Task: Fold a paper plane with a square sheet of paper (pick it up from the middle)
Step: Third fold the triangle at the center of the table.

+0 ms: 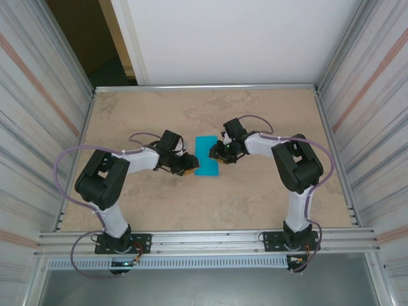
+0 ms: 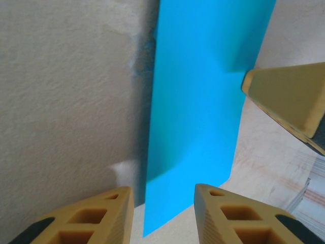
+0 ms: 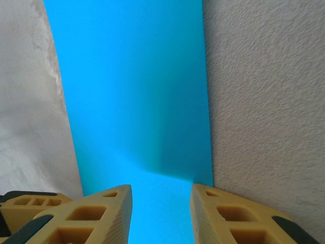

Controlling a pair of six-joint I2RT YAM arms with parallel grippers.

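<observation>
The two arm bases are bolted to a metal rail [image 1: 204, 241] at the near edge of the table [image 1: 210, 204]. The left arm [image 1: 105, 185] and right arm [image 1: 296, 169] both bend inward, and a purple cable [image 1: 64, 166] loops beside the left one.

Farther in, the left gripper [image 1: 189, 164] sits at the near-left side of the paper [image 1: 206, 155]. Seen from the wrist, its tan fingers [image 2: 101, 216] stand part-way apart and unclenched. The paper's near corner lies in the gap and runs under the right-hand finger (I cannot tell whether the tips press on the sheet).

The right gripper [image 1: 217, 153] comes in from the other side, at the paper's right edge. Its fingers [image 3: 101, 216] are also part-way apart, clamped on nothing. The sheet passes flat beneath both of them, with a soft shadow just ahead of the tips. One of these fingers [image 2: 289, 96] appears in the left wrist view, over the paper's right edge.

The paper is a narrow teal rectangle in the middle of the table, well apart from every edge. Its long sides run near to far, slightly tilted, and a dark shadow follows its left side.

Past the far edge are a white wall [image 1: 242, 38] and a dark doorway [image 1: 83, 38].
</observation>
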